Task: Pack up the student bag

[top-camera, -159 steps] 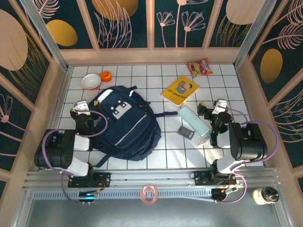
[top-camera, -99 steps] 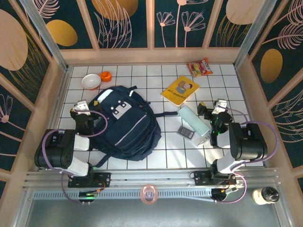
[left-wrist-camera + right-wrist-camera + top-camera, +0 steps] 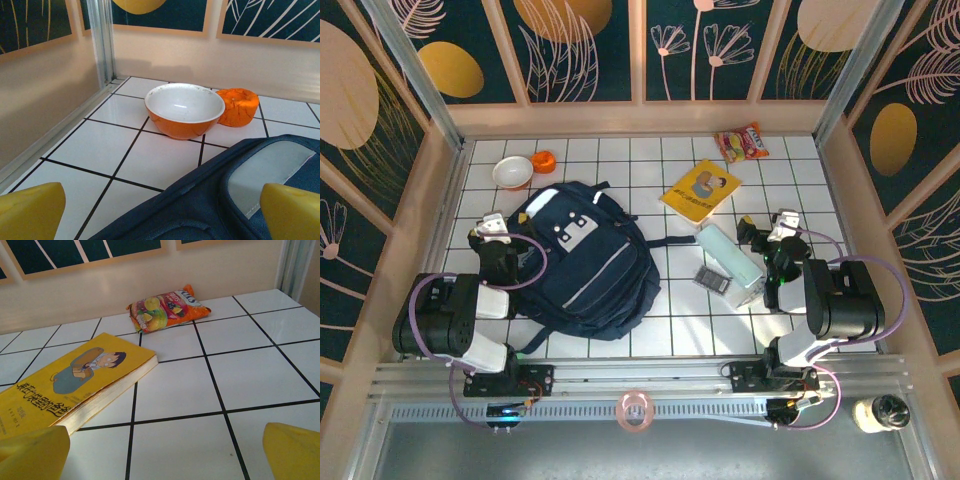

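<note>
student bag flat, both grippers released

student bag [image 3: 582, 262], a large navy-blue fabric backpack, lies flat left of centre; grey-white patch toward the far end, thin light stripes, dark strap trailing right. left gripper [image 3: 488, 232] low, just beside its left edge, fingers spread, empty. right gripper [image 3: 767, 228] likewise, well apart rightward.

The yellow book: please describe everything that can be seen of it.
The yellow book is a thick closed paperback, its pale page edges visible. The cover shows a cartoon person and dark printed characters. It lies flat, cover up, on the white tiled table, turned askew to the tile lines, in the far right part. The snack packet lies apart beyond it.
</note>
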Action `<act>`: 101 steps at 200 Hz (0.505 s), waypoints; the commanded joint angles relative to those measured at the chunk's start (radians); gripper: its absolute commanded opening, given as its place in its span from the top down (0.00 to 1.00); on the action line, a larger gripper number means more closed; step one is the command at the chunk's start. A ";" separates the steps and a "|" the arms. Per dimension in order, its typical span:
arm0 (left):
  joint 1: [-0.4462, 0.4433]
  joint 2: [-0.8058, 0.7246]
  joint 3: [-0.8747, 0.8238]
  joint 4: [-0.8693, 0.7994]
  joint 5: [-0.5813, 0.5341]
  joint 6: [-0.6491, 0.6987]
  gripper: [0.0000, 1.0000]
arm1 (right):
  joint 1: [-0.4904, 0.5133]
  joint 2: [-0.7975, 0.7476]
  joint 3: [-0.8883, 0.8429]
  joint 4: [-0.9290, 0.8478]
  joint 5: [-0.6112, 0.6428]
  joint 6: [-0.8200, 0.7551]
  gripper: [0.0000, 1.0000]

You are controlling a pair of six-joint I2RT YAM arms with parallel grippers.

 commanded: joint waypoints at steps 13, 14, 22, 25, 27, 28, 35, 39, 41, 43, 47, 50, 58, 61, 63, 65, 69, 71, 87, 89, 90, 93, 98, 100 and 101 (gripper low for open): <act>-0.004 0.011 0.016 0.048 -0.003 0.007 0.01 | -0.003 0.008 0.017 0.057 0.021 -0.017 0.01; -0.004 0.011 0.016 0.047 -0.003 0.007 0.01 | -0.003 0.009 0.017 0.057 0.021 -0.017 0.01; -0.004 0.012 0.016 0.048 -0.003 0.007 0.01 | -0.003 0.008 0.017 0.057 0.021 -0.017 0.01; -0.005 0.010 0.016 0.049 -0.003 0.007 0.01 | -0.003 0.009 0.017 0.057 0.021 -0.017 0.01; -0.004 0.012 0.016 0.049 -0.002 0.007 0.01 | -0.003 0.009 0.017 0.057 0.021 -0.017 0.01; -0.004 0.012 0.016 0.049 -0.002 0.007 0.01 | -0.002 0.008 0.017 0.057 0.021 -0.017 0.01; -0.005 0.012 0.016 0.047 -0.003 0.007 0.01 | -0.003 0.008 0.017 0.057 0.021 -0.018 0.01; -0.004 0.013 0.016 0.048 -0.002 0.007 0.01 | -0.003 0.009 0.017 0.057 0.021 -0.018 0.01; -0.004 0.013 0.016 0.047 -0.002 0.007 0.01 | -0.003 0.009 0.017 0.057 0.021 -0.017 0.01; -0.004 0.013 0.016 0.047 -0.003 0.007 0.01 | -0.003 0.009 0.017 0.057 0.021 -0.017 0.01; -0.005 0.013 0.016 0.047 -0.003 0.007 0.01 | -0.003 0.008 0.017 0.057 0.021 -0.018 0.01; -0.004 0.012 0.016 0.047 -0.003 0.007 0.01 | -0.003 0.009 0.017 0.057 0.021 -0.016 0.01; -0.005 0.012 0.017 0.047 -0.002 0.007 0.01 | -0.002 0.009 0.018 0.057 0.021 -0.017 0.01; -0.004 0.012 0.016 0.047 -0.003 0.007 0.01 | -0.003 0.009 0.017 0.057 0.021 -0.017 0.01; -0.004 0.012 0.016 0.047 -0.003 0.006 0.01 | -0.002 0.009 0.017 0.057 0.021 -0.017 0.01; -0.004 0.012 0.016 0.047 -0.002 0.006 0.01 | -0.003 0.009 0.017 0.057 0.021 -0.018 0.01; -0.004 0.012 0.016 0.047 -0.003 0.006 0.01 | -0.003 0.008 0.018 0.057 0.021 -0.017 0.01; -0.004 0.012 0.016 0.047 -0.002 0.007 0.01 | -0.003 0.009 0.017 0.057 0.021 -0.016 0.01; -0.004 0.010 0.015 0.049 -0.001 0.007 0.01 | -0.003 0.008 0.017 0.057 0.021 -0.017 0.01; -0.004 0.010 0.015 0.049 -0.002 0.007 0.01 | -0.003 0.009 0.017 0.057 0.021 -0.017 0.01; -0.004 0.010 0.014 0.049 -0.002 0.007 0.01 | -0.003 0.008 0.017 0.057 0.021 -0.018 0.01; -0.004 0.010 0.013 0.051 -0.002 0.007 0.01 | -0.003 0.009 0.017 0.057 0.021 -0.018 0.01; -0.005 0.007 0.012 0.054 -0.002 0.008 0.01 | -0.003 0.009 0.017 0.057 0.021 -0.018 0.01; -0.004 0.006 0.010 0.055 -0.002 0.009 0.01 | -0.002 0.009 0.017 0.057 0.021 -0.018 0.01; -0.004 0.004 0.010 0.055 -0.002 0.008 0.01 | -0.003 0.008 0.017 0.057 0.021 -0.018 0.01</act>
